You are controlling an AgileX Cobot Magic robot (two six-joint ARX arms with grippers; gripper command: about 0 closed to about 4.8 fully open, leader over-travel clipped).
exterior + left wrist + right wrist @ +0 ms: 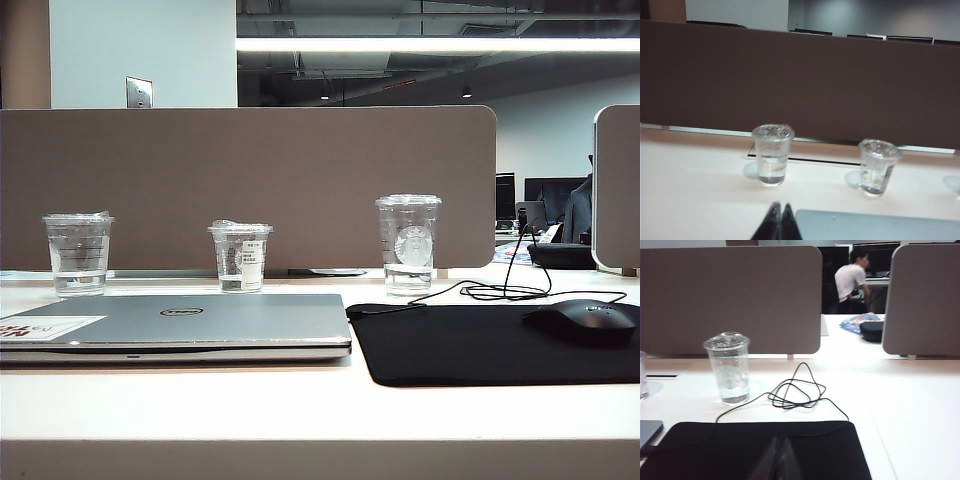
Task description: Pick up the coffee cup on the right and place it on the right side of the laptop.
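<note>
Only exterior view shows mouse (pixel 583 320).

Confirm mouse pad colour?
Black; the mouse pad shows best in the exterior view, right of the laptop.

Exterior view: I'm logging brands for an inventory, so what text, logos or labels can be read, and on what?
Laptop lid: round logo, lettering too small to read.
Laptop corner sticker: red letters, cut off, unreadable.
Coffee cup: round whitish logo, no legible words.
Middle cup: white label, print too small.
</note>
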